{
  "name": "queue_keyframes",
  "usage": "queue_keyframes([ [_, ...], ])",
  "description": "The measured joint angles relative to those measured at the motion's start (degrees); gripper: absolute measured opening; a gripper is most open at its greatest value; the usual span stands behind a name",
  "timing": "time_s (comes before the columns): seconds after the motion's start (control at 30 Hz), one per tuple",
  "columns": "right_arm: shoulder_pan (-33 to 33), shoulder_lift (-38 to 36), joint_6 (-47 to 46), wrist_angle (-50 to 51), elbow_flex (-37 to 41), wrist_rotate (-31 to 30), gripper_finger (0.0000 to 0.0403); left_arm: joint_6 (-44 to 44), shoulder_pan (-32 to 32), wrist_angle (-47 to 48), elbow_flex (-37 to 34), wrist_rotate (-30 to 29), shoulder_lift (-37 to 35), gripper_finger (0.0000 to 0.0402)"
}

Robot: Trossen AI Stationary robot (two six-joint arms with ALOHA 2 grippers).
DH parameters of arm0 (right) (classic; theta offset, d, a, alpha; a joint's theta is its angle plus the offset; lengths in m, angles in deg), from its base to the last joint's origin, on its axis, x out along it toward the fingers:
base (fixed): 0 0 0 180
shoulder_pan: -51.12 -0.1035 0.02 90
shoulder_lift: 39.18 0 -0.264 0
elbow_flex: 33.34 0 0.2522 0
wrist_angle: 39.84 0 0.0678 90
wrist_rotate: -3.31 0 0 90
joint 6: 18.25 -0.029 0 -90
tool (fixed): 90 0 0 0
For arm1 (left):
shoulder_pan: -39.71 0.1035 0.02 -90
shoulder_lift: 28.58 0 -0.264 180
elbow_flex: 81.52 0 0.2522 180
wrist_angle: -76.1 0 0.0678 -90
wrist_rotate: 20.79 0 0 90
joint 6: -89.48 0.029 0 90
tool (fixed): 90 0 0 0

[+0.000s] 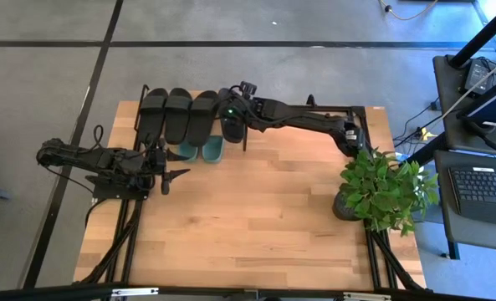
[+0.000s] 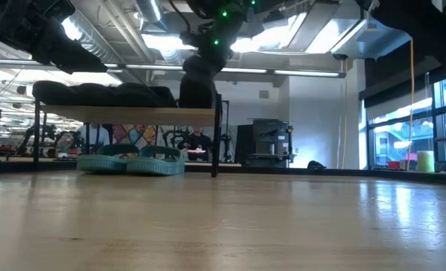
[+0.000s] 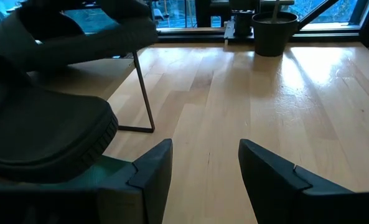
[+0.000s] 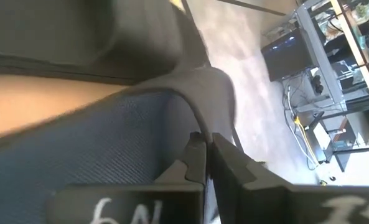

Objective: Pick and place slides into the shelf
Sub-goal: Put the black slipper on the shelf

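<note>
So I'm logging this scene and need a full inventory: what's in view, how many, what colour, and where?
black slides: four, black, three lying on the shelf top, the fourth at its right end in the right gripper
green slides: two, sage green, on the table under the shelf
shelf: one, black frame, wood top, table's far left
plant: one, green, table's right edge
left gripper: open, empty, near the green slides
right gripper: shut on a black slide's strap

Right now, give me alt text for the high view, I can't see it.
The right pincer, shut on a black slide, sets it at the right end of the shelf beside three black slides. Two green slides sit beneath; the left pincer waits open nearby.
</note>
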Motion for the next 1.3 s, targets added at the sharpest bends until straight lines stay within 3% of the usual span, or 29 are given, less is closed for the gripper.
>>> queue_keyframes([
  [0.43, 0.0, 0.8, 0.2, -0.9, 0.0, 0.2, 0.0063, 0.0, 0.0, 0.4, 0.0, 0.0, 0.0, 0.0176],
  [1.3, 0.0, 0.8, 1.3, -1.8, 0.1, 0.5, 0.0069, -0.2, 0.0, 0.4, 0.0, 0.0, 0.0, 0.0176],
])
